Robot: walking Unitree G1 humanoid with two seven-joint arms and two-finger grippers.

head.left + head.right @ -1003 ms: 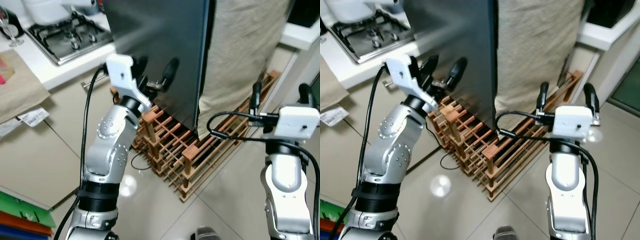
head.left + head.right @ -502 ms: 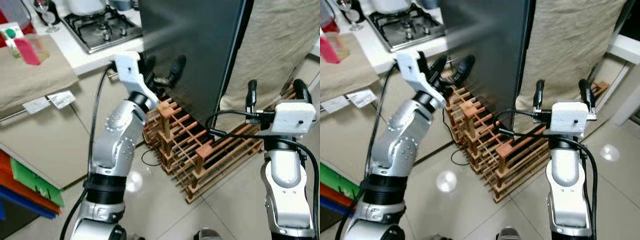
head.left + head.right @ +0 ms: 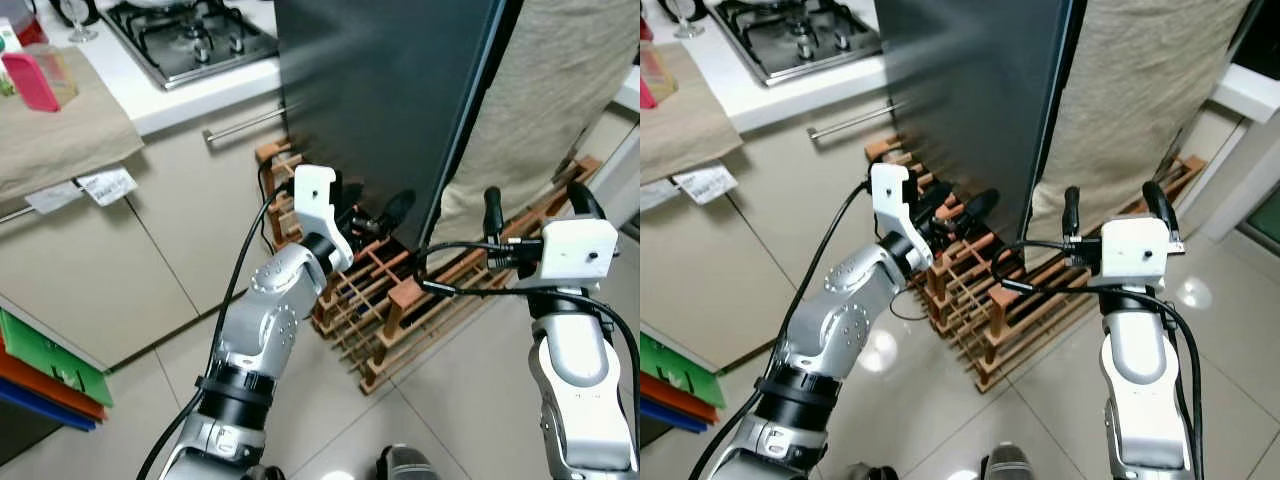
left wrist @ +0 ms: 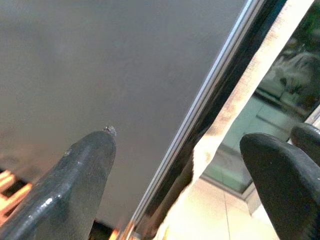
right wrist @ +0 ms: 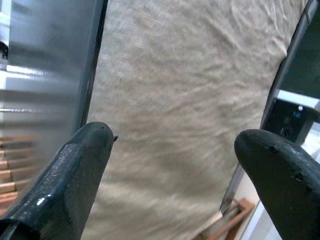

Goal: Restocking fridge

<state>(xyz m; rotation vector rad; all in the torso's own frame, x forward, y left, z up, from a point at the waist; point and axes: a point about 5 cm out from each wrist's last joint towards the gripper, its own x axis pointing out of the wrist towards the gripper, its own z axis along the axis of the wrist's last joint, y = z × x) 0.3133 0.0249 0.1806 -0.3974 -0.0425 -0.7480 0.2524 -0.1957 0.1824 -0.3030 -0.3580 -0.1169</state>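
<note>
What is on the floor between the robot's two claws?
A wooden rack stands on the floor tiles between the left gripper and the right gripper, at the foot of the dark fridge door. The eye views show this.

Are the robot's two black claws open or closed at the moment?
Both open. The left gripper has its fingers spread near the dark fridge door; the right gripper has its fingers wide apart, holding nothing, facing the beige cloth.

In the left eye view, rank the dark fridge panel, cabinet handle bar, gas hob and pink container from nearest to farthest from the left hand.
1. Dark fridge panel, directly ahead of the left hand.
2. Cabinet handle bar, to its left.
3. Gas hob, on the counter.
4. Pink container, far left.
</note>
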